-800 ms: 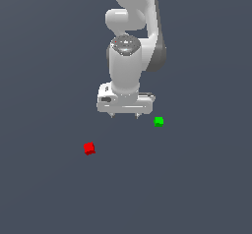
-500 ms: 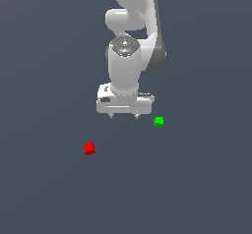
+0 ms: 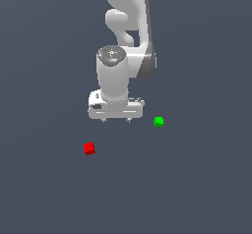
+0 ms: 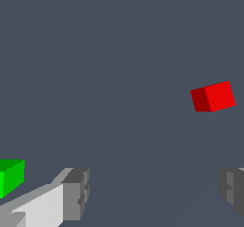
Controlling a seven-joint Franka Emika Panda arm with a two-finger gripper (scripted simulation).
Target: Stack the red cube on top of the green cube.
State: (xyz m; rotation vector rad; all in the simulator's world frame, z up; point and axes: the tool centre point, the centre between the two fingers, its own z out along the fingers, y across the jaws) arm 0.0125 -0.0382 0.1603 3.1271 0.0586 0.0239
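Nothing is stacked yet: the gripper (image 3: 116,120) hangs spread and empty between the cubes, the red cube (image 3: 89,148) lying well apart from the green cube (image 3: 158,121).

Simulator render. The arm (image 3: 129,12) has smooth white shells with a soft satin sheen, and a darker grey section at the joint (image 3: 149,61). The hand (image 3: 116,120) is a white, plastic-looking body; its fingers (image 4: 75,192) end in matt grey pads with ridged, stepped faces. The red cube (image 3: 89,148) and the green cube (image 3: 158,121) are plain, untextured solids in flat, saturated colour with no highlights. The table (image 3: 197,189) is a uniform matt slate grey with no grain.
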